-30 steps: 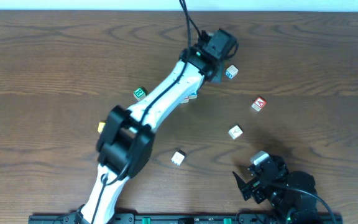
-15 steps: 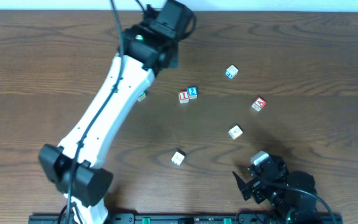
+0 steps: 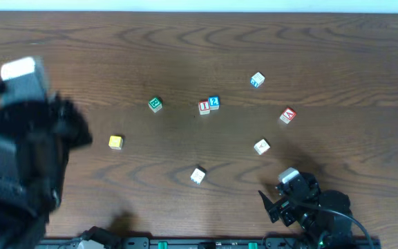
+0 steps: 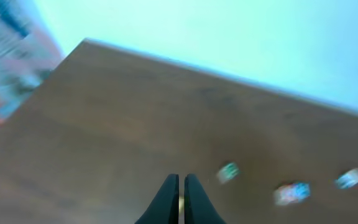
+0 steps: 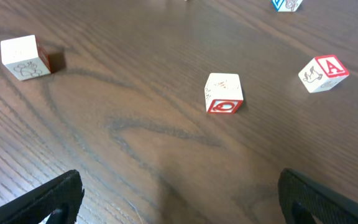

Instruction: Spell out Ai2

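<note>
Left hand [image 4: 180,180]: fingers pressed nearly together, holding nothing, above the desk [image 3: 337,41].
Right hand [image 5: 179,202]: spread wide, empty.
"I" cube [image 3: 204,107]: right of the green cube [image 3: 155,104], touching the "2" cube [image 3: 214,102].
"A" cube [image 3: 287,115]: farther right of the green cube, well apart.

A cube [image 3: 287,115] red, I cube [image 3: 204,107] apparently red, 2 cube [image 3: 214,103] blue.

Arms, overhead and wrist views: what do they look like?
Both are mostly black. The left arm, motion-blurred, has a white block on top. The right arm carries a pale grey block and a black cable. Left fingers are black, slim and pointed; right fingers black, broader.
</note>
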Tool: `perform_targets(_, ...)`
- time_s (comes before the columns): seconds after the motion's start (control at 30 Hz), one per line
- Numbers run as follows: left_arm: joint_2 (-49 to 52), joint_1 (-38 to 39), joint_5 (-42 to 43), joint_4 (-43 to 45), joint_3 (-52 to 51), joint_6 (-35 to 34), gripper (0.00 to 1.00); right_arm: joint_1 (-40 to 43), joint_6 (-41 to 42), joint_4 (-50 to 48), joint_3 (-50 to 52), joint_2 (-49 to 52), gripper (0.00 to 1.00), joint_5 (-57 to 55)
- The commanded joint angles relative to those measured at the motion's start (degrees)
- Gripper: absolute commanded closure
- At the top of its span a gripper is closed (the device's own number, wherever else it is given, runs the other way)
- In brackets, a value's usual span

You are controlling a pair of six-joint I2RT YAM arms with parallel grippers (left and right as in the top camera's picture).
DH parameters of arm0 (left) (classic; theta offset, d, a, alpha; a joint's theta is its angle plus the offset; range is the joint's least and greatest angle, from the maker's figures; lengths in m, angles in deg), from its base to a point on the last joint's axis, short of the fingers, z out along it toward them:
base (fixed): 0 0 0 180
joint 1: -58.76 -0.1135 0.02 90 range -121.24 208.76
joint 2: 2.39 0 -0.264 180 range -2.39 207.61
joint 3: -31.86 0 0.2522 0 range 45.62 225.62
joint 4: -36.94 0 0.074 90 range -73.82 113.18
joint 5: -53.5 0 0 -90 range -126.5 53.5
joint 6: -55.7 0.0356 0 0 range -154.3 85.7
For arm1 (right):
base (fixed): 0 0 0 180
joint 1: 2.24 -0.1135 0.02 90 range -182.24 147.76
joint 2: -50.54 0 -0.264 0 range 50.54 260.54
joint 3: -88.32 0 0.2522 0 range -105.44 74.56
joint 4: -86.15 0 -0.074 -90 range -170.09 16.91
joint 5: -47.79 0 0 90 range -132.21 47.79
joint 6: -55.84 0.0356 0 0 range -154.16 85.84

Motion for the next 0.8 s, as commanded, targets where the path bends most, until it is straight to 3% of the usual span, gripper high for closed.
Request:
perform_targets(0.0,-4.7,-0.1,-3.8,-0.9,-10.1,-0.3,0.94,0.5,0.6,0.3,0.7,-0.3,0.01,0.8)
perform_targets(0.13,-13.2,-0.1,-5.4,-4.0,-20.6,-3.0,0.94,0.5,0.6,0.3,0.7,-0.3,0.01,0.8)
perform_targets(0.23,-17.0,-0.1,-4.5,-7.2,-25.7,-6.1,0.78,0.5,0.6,0.3,0.7,-0.3,0.01,0.8)
perform_targets(0.33,-19.5,-0.1,-4.4,-10.6,-29.5,-12.4,0.41,0.5,0.6,0.3,0.7,-0.3,0.01,0.8)
perform_targets(0.37,-20.2,-0.1,-4.3,-11.4,-30.4,-15.6,0.04,0.5,0.6,0.3,0.7,-0.3,0.01,0.8)
perform_targets(0.47,-20.6,-0.1,-2.1,-13.6,-30.7,-19.1,0.05,0.5,0.6,0.3,0.7,-0.3,0.01,0.8)
perform_targets(0.77,-20.6,-0.1,-2.2,-12.2,-30.9,-16.6,0.05,0.5,0.6,0.3,0.7,-0.3,0.01,0.8)
